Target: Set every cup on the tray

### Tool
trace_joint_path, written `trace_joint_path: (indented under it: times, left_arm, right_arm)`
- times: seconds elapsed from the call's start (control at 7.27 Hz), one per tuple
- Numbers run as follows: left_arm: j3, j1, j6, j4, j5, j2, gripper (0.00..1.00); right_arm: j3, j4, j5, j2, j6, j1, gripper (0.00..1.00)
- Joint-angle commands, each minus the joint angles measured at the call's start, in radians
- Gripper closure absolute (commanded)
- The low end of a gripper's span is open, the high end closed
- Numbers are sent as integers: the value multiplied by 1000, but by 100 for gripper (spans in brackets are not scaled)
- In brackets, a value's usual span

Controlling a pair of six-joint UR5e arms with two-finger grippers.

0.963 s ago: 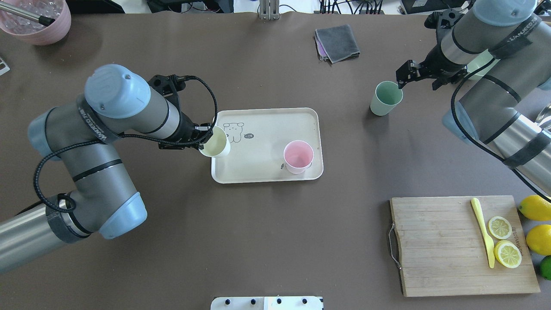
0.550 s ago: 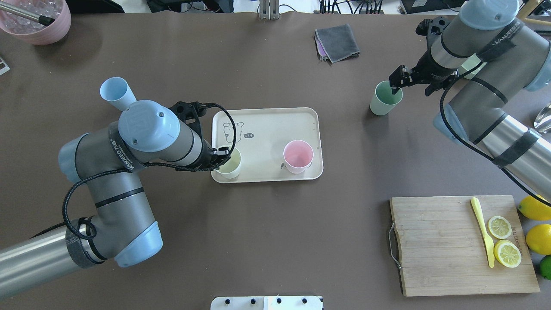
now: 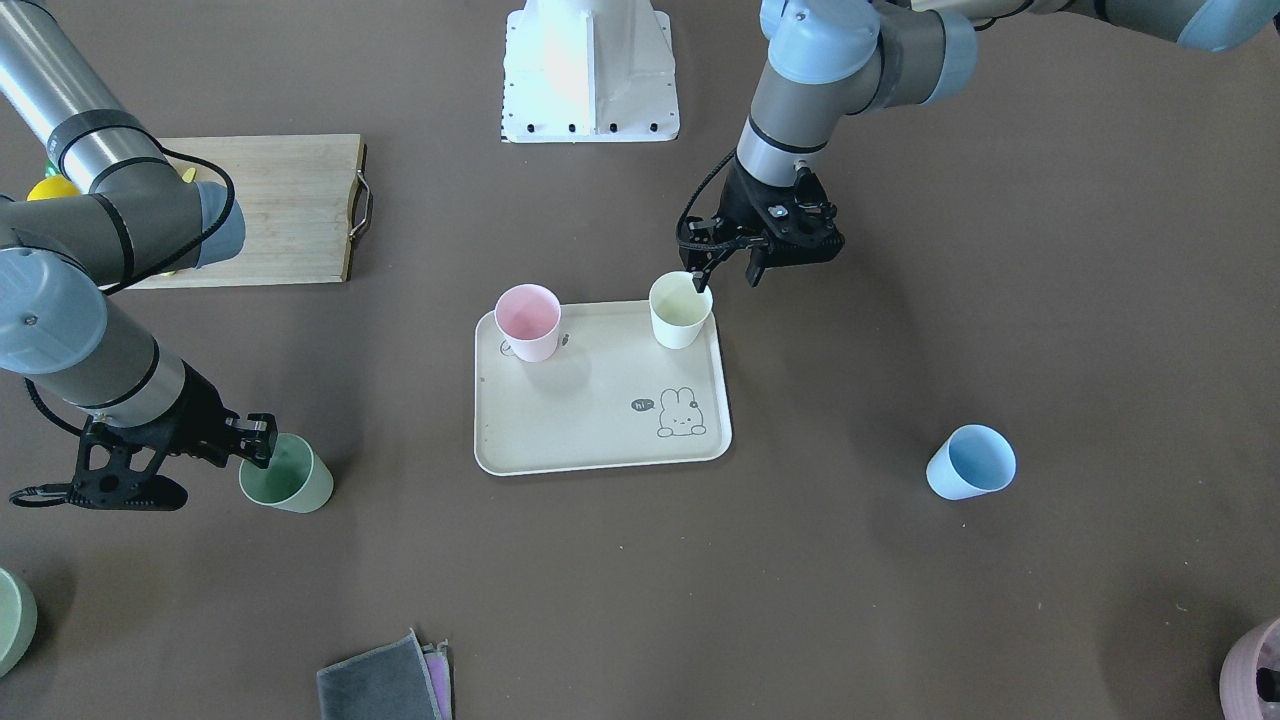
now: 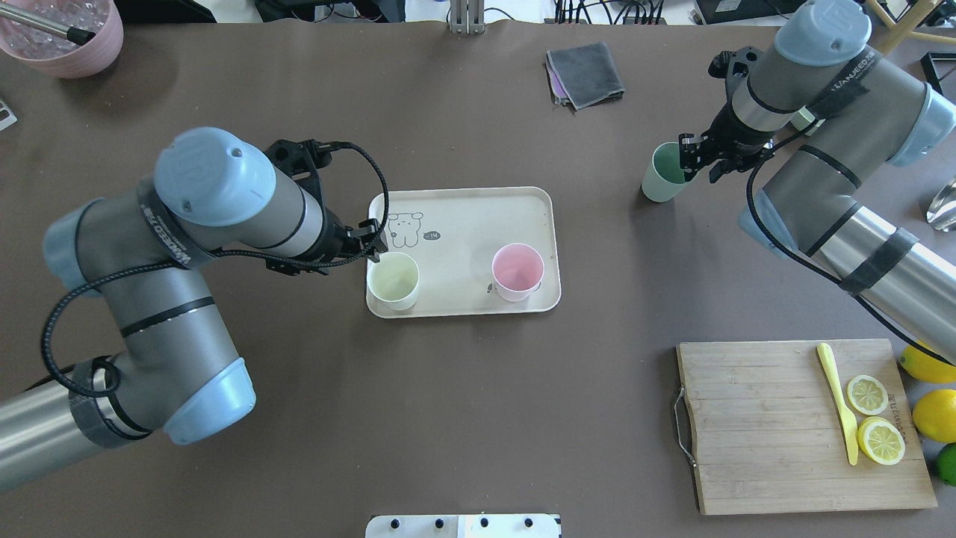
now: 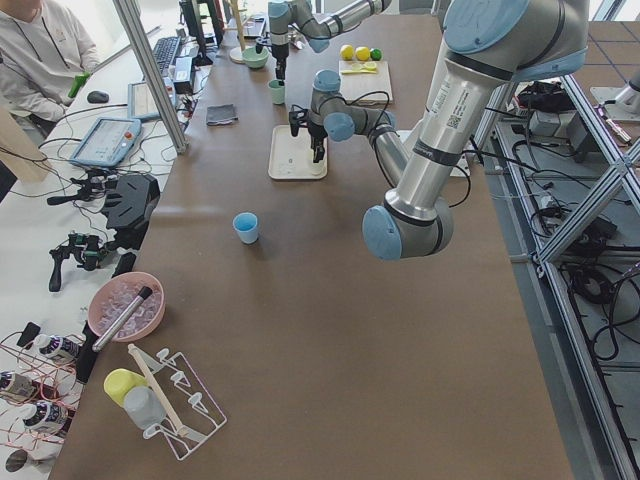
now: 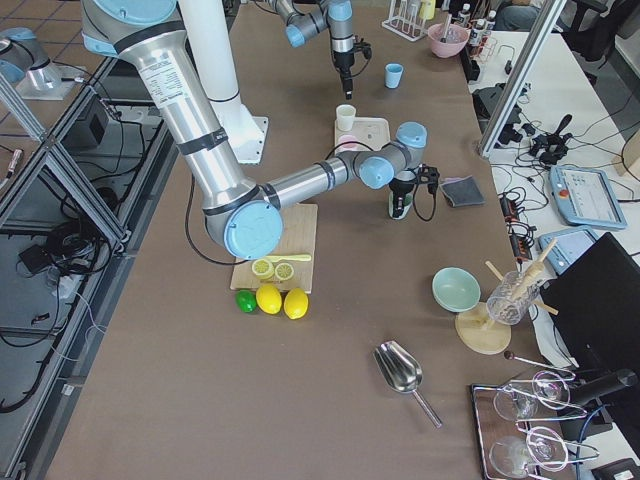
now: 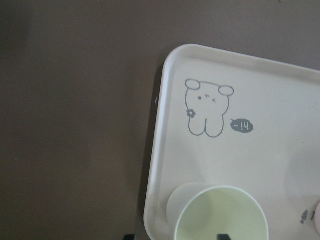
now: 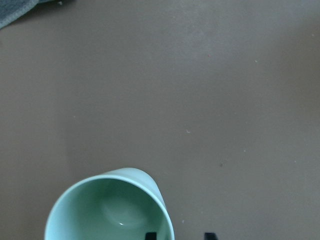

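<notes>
The cream tray (image 4: pixel 463 217) with a bunny drawing holds a pink cup (image 4: pixel 517 271) and a pale yellow cup (image 4: pixel 393 280), which stands upright at its near-left corner. My left gripper (image 4: pixel 376 249) is open just above the yellow cup's rim; in the left wrist view one fingertip is inside the cup (image 7: pixel 220 215) and the other outside. My right gripper (image 4: pixel 693 161) is open over the green cup (image 4: pixel 661 179), which stands on the table right of the tray, fingers astride its right wall (image 8: pixel 107 210). A blue cup (image 3: pixel 970 462) stands on the table far left of the tray, hidden overhead by my left arm.
A wooden cutting board (image 4: pixel 754 426) with lemon slices and a yellow knife lies at the near right, with lemons beside it. A grey folded cloth (image 4: pixel 585 73) lies at the far edge. A pink bowl (image 4: pixel 67 37) stands at the far left corner.
My left gripper moved the yellow cup from the tray's left edge to its near-left corner, let go and rose. My right gripper moved left and came down onto the green cup's rim.
</notes>
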Motion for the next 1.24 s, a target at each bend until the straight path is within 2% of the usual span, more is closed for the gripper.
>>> trace_joint_path:
  times: [0.0,0.14,0.28,0.41,0.55,0.83,0.96,1.1]
  left_arm:
    - [-48,-132,157,31,-88,76,2]
    - [-30,-175,321,25,-90,134,2]
    - [22,-244,436,16,-93,147,2]
    - [89,-282,483,13,-93,144,2]
    - [164,-327,498,-48,-93,135,2]
    - [298,-353,491,-160,-94,106,2]
    - [333,-356,488,-161,-99,92,2]
    - [358,-356,486,-162,-99,84,2]
  right_arm:
    - [-1,-8,47,62,38,-1,100]
    - [-1,-9,50,106,83,-10,100]
    - [1,-6,53,158,164,-35,100]
    - [1,-2,49,206,263,-87,100]
    - [-1,2,31,244,337,-146,100]
    - [-2,3,-85,260,371,-239,100]
    - [-2,0,-100,258,373,-257,100]
    - [-2,2,-101,258,371,-264,68]
